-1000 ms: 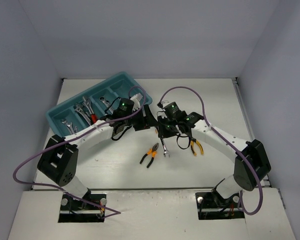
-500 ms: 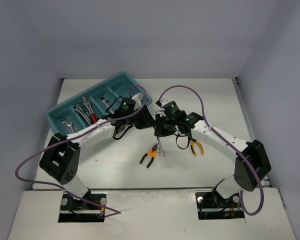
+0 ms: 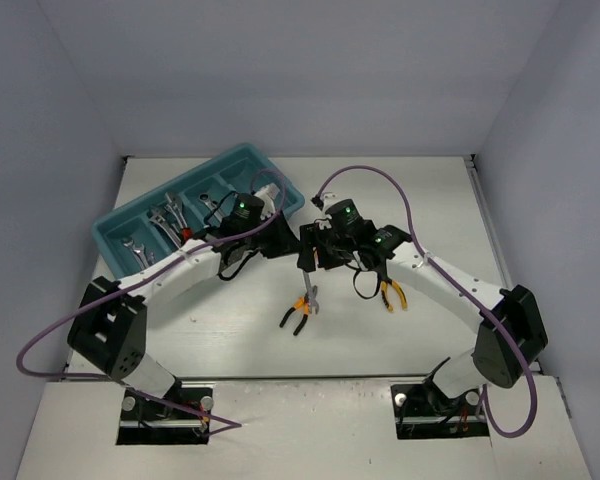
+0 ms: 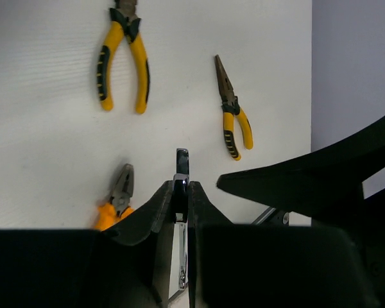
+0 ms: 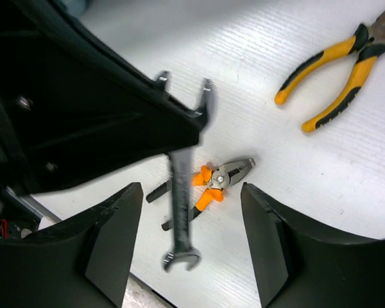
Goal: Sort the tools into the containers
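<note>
A white table [image 3: 230, 330] boxed in by plain pale walls is carrying the job. The teal tray [image 3: 115, 238] is sitting toward ten o'clock from the centre, already holding several silver wrenches and a red-handled tool in its compartments.

Over the last second the silver wrench [image 3: 311, 292] has been drifting toward nine o'clock. It is moving away from the yellow pliers [image 3: 390, 293] and is now hanging over the orange pliers [image 3: 298, 312], while the left arm has been closing in on it. In its own wrist view the left gripper [image 4: 181, 187] is pinching narrow on the wrench, just under its forked upper end. The right gripper [image 5: 191, 189] is standing wide, its fingers [image 5: 109, 244] spread to either side of the shank and seemingly touching nothing. I am reading this as a handover just completed, with the wrench passing to the arm nearer the tray. That arm is now facing a carry toward ten o'clock.

Both arms are reaching inward and meeting near the table's centre, the left stretching up from its seven o'clock base and the right from five o'clock. Their wrists are crowding close together. The wrench is hanging upright with its lower end pointing down at the table. The pliers are still lying loose, waiting to be sorted.
</note>
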Tool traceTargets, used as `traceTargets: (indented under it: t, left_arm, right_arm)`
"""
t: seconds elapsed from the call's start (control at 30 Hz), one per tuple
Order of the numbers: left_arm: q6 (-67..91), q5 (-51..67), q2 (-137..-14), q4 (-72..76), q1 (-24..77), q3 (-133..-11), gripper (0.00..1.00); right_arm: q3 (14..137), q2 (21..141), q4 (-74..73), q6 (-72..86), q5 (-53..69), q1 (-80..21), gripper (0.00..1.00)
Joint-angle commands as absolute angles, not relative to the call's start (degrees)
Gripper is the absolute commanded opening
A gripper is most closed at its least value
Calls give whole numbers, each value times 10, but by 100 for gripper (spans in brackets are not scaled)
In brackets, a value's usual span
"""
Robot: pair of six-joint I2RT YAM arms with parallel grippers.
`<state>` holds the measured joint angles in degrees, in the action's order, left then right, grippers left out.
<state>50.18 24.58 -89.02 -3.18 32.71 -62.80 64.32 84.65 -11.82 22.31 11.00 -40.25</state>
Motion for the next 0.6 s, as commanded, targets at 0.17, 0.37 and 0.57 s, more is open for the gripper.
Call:
traceTargets:
  t: [0.17,0.37,0.57]
  left_arm:
    - [391,261,-747,-243,103,-715,0]
    - [279,323,-777,-398,-116,-800,0]
    - [212,290,-839,-486,-233,-856,0]
  right_arm:
    - [695,793,-84,213,98,-400,64]
    - [669,796,-84,206,98,-377,64]
    - [651,795,-85,194,107,-369,64]
